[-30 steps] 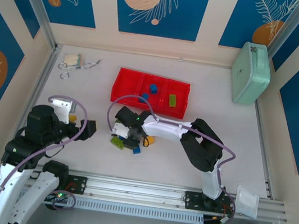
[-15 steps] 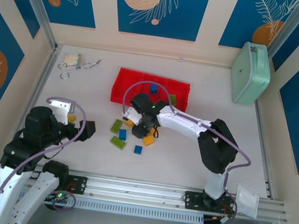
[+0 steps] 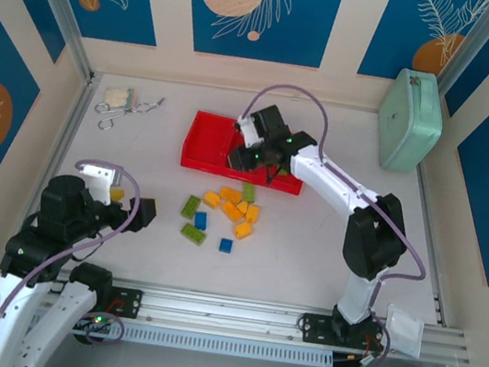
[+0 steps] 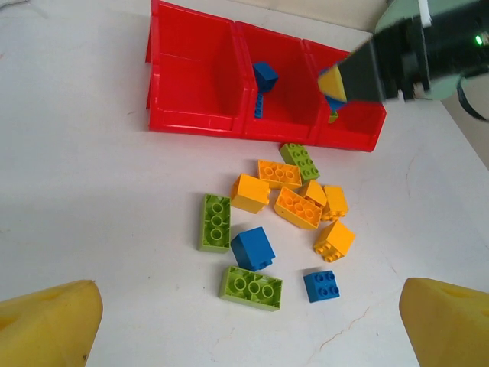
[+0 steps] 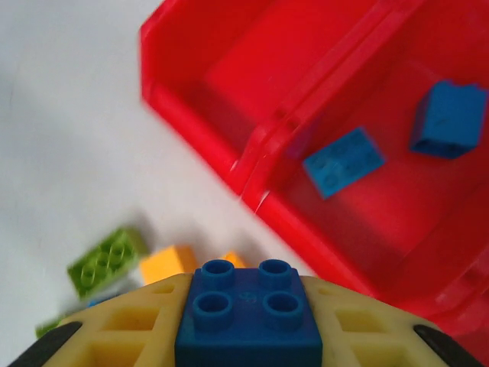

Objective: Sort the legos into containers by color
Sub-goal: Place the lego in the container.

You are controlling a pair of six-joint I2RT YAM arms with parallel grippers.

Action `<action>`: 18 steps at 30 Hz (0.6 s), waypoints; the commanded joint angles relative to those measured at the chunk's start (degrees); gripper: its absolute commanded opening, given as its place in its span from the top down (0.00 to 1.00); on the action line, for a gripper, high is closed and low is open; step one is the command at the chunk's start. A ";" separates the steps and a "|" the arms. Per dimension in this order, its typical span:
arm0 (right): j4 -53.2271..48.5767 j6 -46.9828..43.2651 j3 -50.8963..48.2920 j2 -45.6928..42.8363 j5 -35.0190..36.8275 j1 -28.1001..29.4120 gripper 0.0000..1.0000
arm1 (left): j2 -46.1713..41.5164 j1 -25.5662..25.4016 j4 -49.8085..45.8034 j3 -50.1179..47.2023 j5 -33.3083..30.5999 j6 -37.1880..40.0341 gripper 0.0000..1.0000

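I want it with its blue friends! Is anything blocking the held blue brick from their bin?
Nothing visible is. The right gripper holds the blue brick over the red tray, and the middle compartment, with two blue bricks, lies open.

My right fingers (image 5: 122, 325) are yellow, and the lego (image 5: 248, 317) between them is blue. The tray (image 4: 195, 121) is red. On the white table (image 4: 92, 191) the loose legos (image 4: 296, 208) are orange-yellow, light green and blue. The case (image 3: 409, 119) is mint-green.
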 commanded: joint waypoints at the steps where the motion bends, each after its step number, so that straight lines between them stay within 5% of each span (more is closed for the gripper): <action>1: 1.03 6.12 6.52 6.52 -2.63 -1.53 0.95 | -0.80 -0.05 1.28 -0.65 -0.14 -0.26 0.01; 11: -10.09 5.68 32.48 26.34 2.96 -2.51 0.92 | -1.02 -0.04 1.34 -0.60 -0.15 -0.32 0.01; 18: -8.45 8.99 30.77 26.66 4.11 -3.84 0.87 | -0.81 -0.05 1.41 -0.73 -0.13 -0.17 0.01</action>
